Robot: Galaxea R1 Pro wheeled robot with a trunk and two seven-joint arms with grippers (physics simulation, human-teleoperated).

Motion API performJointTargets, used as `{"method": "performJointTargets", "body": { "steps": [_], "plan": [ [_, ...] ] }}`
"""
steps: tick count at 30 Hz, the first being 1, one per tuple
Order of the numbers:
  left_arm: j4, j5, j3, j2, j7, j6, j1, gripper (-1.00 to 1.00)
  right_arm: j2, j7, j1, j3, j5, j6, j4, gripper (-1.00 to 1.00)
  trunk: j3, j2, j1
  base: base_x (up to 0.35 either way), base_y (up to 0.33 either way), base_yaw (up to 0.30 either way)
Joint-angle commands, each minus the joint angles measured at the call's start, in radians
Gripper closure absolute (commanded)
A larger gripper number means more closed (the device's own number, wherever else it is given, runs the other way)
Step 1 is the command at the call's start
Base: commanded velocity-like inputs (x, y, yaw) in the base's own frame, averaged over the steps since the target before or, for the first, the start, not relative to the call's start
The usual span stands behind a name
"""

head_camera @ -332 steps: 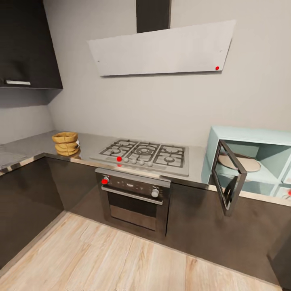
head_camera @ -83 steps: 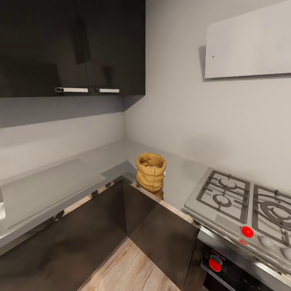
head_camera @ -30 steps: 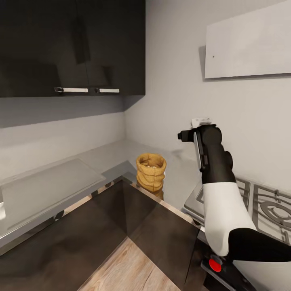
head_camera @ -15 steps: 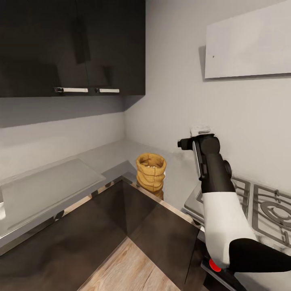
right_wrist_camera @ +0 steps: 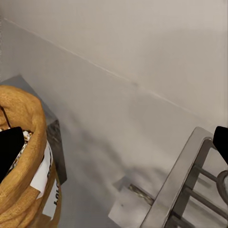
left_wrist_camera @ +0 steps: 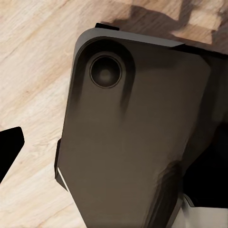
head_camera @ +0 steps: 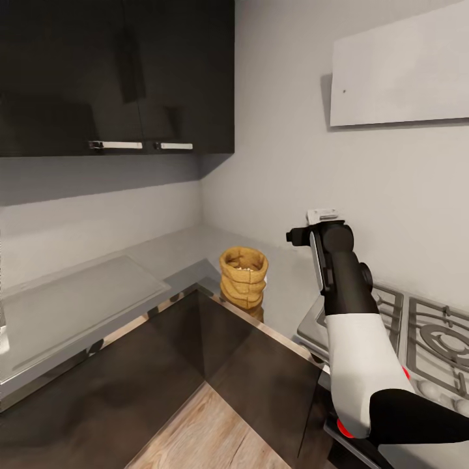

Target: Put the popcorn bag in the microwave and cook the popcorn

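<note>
**Reaching toward the sack: right arm raised over the counter corner**

Standing item: popcorn bag (head_camera: 243, 276), tan, crumpled, upright, mouth open upward, pale kernels just visible inside. Location: centre of the head view, on the countertop (head_camera: 91, 301), close to its front edge at the inner corner of the L, below the dark wall cupboards (head_camera: 117, 75). Long axis vertical.

Right gripper (right_wrist_camera: 114, 142): raised right of centre in the head view, above and to the right of the bag, apart from it. Its wrist view shows two dark fingertips (right_wrist_camera: 10, 147) at opposite edges of the frame, spread wide, nothing between them. One tip overlaps the bag's rim in that view; contact cannot be confirmed, and the head view suggests a gap.

Left gripper: its wrist view shows wood floor (left_wrist_camera: 33, 52) and a dark robot part; whether it is spread or closed cannot be told.

Stove (head_camera: 430, 339): lower right of the head view, beside the bag's stretch of counter.

Judgement: the right arm is the nearer. The coming move likely needs travel leftward and downward to straddle the bag's sides.
</note>
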Motion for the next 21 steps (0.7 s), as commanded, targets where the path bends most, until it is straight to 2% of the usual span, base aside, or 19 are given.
{"method": "performJointTargets", "body": {
  "steps": [1, 9, 21],
  "plan": [
    [0.000, 0.005, 0.003, -0.001, 0.000, -0.002, 0.000, -1.00, 0.001, 0.006, -0.001, -0.002, 0.006, 0.003, -0.001, -1.00, -0.001, -0.001, 0.000, 0.000, 0.130, 0.000],
    [0.000, 0.005, 0.003, 0.000, 0.000, -0.002, 0.000, -1.00, 0.001, 0.006, -0.001, -0.003, 0.007, 0.003, 0.000, -1.00, -0.001, -0.001, 0.000, 0.000, 0.207, 0.000],
    [0.000, 0.005, 0.004, 0.000, 0.000, -0.002, 0.000, -1.00, 0.001, 0.006, -0.001, -0.002, 0.004, 0.003, 0.008, -1.00, -0.001, -0.001, 0.000, 0.000, 0.058, 0.000]
  ]
}}
